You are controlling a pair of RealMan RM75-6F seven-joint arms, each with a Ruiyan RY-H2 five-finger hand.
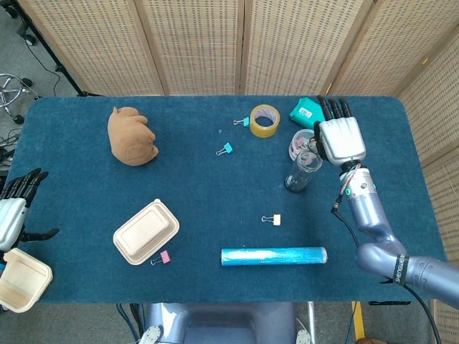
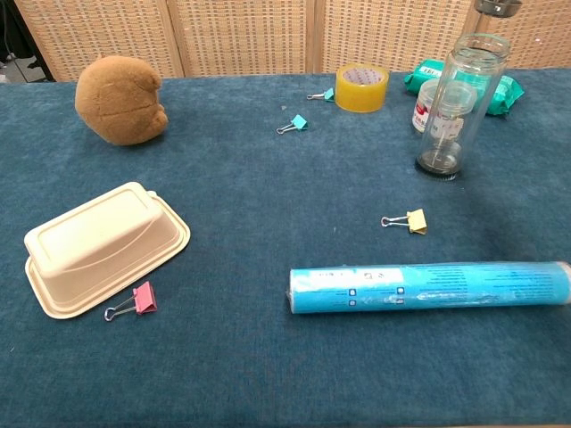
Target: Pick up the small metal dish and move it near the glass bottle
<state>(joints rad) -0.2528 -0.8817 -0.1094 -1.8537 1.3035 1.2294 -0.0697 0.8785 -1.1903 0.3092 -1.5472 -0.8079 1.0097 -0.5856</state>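
My right hand (image 1: 341, 140) hovers above the table just right of the clear glass bottle (image 1: 303, 170), which stands upright. The hand holds the small metal dish; from the head view the hand partly hides it. In the chest view the dish's dark underside (image 2: 496, 7) shows at the top edge, above the glass bottle (image 2: 457, 98). My left hand (image 1: 14, 209) hangs off the table's left edge, holding nothing, fingers apart.
A small plastic jar (image 1: 301, 141) stands behind the bottle, with a green pack (image 1: 307, 111) and a yellow tape roll (image 1: 263, 120) further back. A blue tube (image 1: 272, 255), a yellow clip (image 1: 272, 219), a takeaway box (image 1: 146, 231) and a brown plush (image 1: 131, 135) lie elsewhere.
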